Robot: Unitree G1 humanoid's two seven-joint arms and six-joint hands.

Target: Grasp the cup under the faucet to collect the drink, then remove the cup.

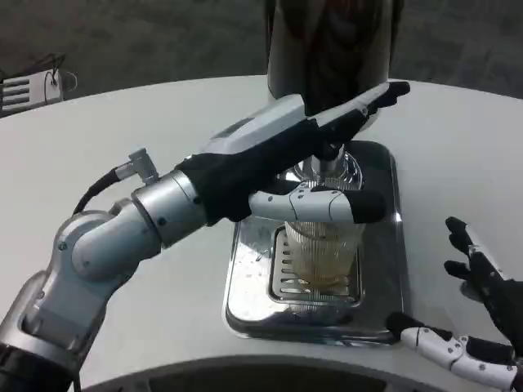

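Collecting seems underway: the left hand (315,167) is open above the cup (321,249) under the faucet (328,163), right hand (474,314) spread empty; next, grasp the cup and draw it clear.

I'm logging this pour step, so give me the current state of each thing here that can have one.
cup: upright on the grate under the faucet, partly filled with amber drink.
left hand: open at the faucet, above the cup, not holding it.
right hand: open, fingers spread, off the tray at the table edge.
faucet: above the cup; flow cannot be told.
drip tray: flat on the table, wet-looking.
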